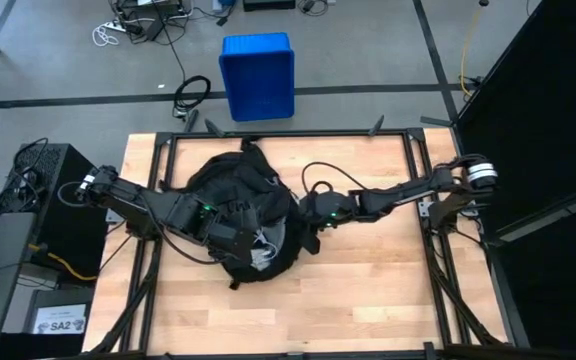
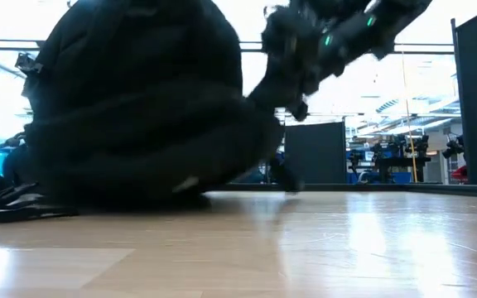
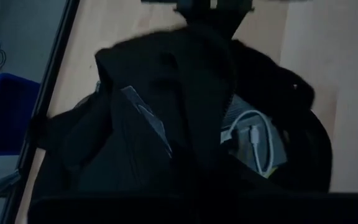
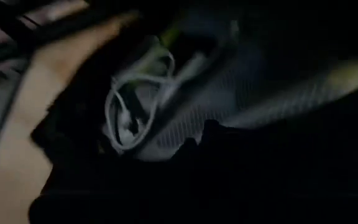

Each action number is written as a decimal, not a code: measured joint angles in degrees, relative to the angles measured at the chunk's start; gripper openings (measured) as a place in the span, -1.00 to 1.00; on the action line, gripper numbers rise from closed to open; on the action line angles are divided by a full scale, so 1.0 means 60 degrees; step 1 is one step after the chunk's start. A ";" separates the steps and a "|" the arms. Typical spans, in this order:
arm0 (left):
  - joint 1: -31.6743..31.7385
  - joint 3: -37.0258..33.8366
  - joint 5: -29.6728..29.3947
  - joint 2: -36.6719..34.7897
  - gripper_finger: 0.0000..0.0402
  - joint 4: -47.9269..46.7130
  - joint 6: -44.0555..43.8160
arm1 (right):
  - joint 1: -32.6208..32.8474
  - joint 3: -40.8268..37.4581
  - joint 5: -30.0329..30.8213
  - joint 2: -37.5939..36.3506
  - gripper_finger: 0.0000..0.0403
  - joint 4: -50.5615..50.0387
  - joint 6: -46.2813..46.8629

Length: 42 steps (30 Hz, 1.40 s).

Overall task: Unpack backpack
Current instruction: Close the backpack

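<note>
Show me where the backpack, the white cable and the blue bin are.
backpack (image 1: 230, 178): high view, on its black fabric top.
white cable (image 3: 258, 144): left wrist view, on the loop inside the open backpack.
blue bin (image 1: 257, 75): high view, on its inside, beyond the table.

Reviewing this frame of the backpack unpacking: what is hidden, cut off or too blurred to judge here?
- What the left pincer grips, if anything: in the high view it is lost against the black backpack; its wrist view shows mostly dark fabric.
- The right pincer: dark on dark in the high view, blurred in the low view.
- The backpack's contents: only a white cable shows; the rest is covered by fabric.
- The right wrist view is motion-blurred.
</note>
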 joint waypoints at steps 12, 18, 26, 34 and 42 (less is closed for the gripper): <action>0.0000 0.0537 -0.0411 -0.0006 -0.96 0.0065 0.0913 | 0.0723 0.0000 0.1007 -0.2530 -1.00 0.0138 -0.0913; 0.0018 0.1530 -0.1220 -0.0021 -0.96 -0.0582 0.0705 | 0.0862 0.0028 0.1690 -0.3499 -1.00 0.0124 -0.1310; -0.0055 0.1121 -0.0594 0.0052 -0.96 -0.1477 0.0022 | 0.1308 0.0044 0.3447 -0.3793 -1.00 -0.2636 -0.0543; -0.0084 -0.0335 0.0054 0.0111 -0.96 -0.1623 -0.0267 | 0.1997 0.0026 0.3599 -0.3290 -1.00 -0.4406 0.1246; -0.0178 -0.0943 0.0594 0.0101 -0.96 -0.0667 0.0611 | 0.2915 -0.0022 0.2428 -0.1891 -1.00 -0.4360 0.2971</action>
